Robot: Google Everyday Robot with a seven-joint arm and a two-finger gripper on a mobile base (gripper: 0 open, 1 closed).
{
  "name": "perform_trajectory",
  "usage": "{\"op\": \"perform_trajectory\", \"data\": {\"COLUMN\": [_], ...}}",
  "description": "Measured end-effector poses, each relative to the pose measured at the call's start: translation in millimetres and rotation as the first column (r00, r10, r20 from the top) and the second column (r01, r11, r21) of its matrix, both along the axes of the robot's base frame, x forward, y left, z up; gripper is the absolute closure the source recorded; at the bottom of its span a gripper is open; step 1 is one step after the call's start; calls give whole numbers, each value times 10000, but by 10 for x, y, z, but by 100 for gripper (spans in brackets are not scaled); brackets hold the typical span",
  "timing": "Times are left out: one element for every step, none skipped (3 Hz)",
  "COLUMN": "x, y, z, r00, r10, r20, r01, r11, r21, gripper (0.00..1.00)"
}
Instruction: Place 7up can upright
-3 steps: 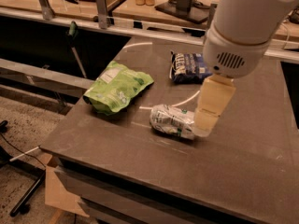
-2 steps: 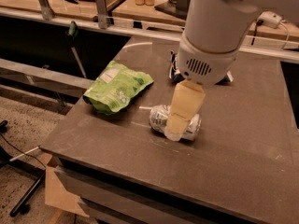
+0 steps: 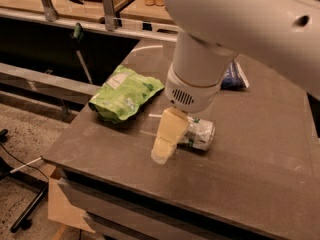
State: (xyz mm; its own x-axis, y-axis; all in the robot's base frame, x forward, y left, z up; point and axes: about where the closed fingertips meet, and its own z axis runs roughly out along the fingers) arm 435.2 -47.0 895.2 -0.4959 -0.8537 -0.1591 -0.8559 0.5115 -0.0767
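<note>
The 7up can lies on its side on the dark table, near the middle of the front half. It is silver-white with green markings. Its left end is hidden behind my gripper, which hangs from the big white arm and is held above the table at the can's left end, on the side nearer the camera. I cannot tell whether it touches the can.
A green chip bag lies on the table left of the can. A dark blue snack bag lies at the back, partly behind the arm. The table's front edge is close to the gripper. A railing runs behind.
The arm has swung left and towards the camera, so the gripper went from the can's right end to its left end. The can still lies on its side.
</note>
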Motion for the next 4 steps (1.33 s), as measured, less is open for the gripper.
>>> {"op": "perform_trajectory", "data": {"x": [134, 257, 318, 337], "y": [98, 137, 165, 187], "z": [-177, -288, -362, -410], "r00": [9995, 9989, 9985, 9982], "r10": [210, 316, 435, 508], "r20": [235, 351, 341, 320], "r01": [-213, -321, -440, -513], "r11": [9997, 9994, 9989, 9986], "r21": [129, 149, 142, 156], "gripper": [0, 14, 38, 61]}}
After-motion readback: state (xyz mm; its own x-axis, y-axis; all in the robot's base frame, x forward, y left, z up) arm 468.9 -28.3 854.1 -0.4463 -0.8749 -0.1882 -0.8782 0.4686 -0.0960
